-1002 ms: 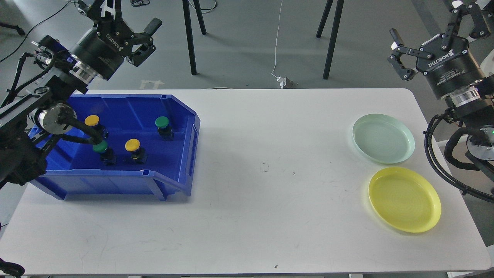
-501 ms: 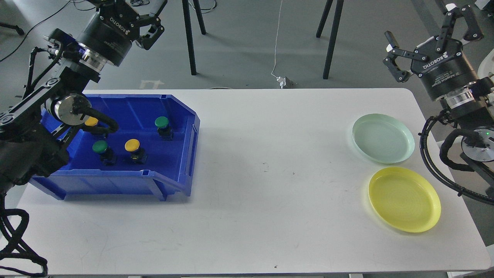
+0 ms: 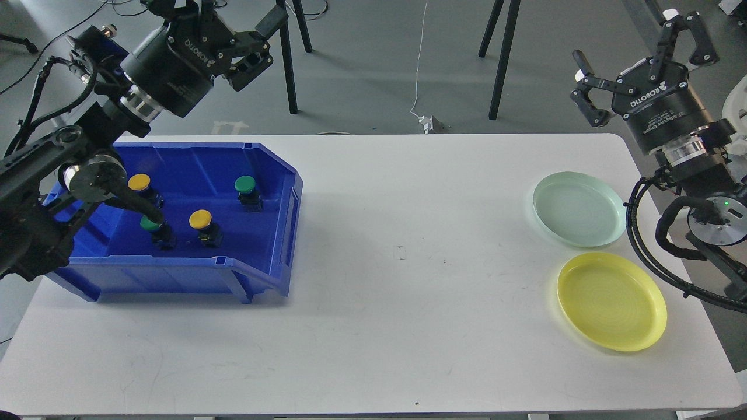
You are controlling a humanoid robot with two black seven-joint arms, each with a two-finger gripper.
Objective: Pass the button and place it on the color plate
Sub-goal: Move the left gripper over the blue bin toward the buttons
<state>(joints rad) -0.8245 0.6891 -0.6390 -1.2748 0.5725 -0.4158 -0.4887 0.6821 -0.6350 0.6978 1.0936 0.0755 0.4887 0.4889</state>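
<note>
Over the last second, left tool (image 3: pixel 242 26) swung rightward above the far rim of the blue bin (image 3: pixel 280 245), fingers wide, empty. Right tool (image 3: pixel 633 70) edged left, also wide. Four buttons untouched in the bin, nearest yellow one (image 3: pixel 200 219) included; plates (image 3: pixel 613 300) bare. Probably lining up a first pick.

White table (image 3: pixel 373 326), grey floor (image 3: pixel 373 64), black stand legs (image 3: pixel 502 58), white cable (image 3: pixel 419 58) to plug (image 3: pixel 430 123)
</note>
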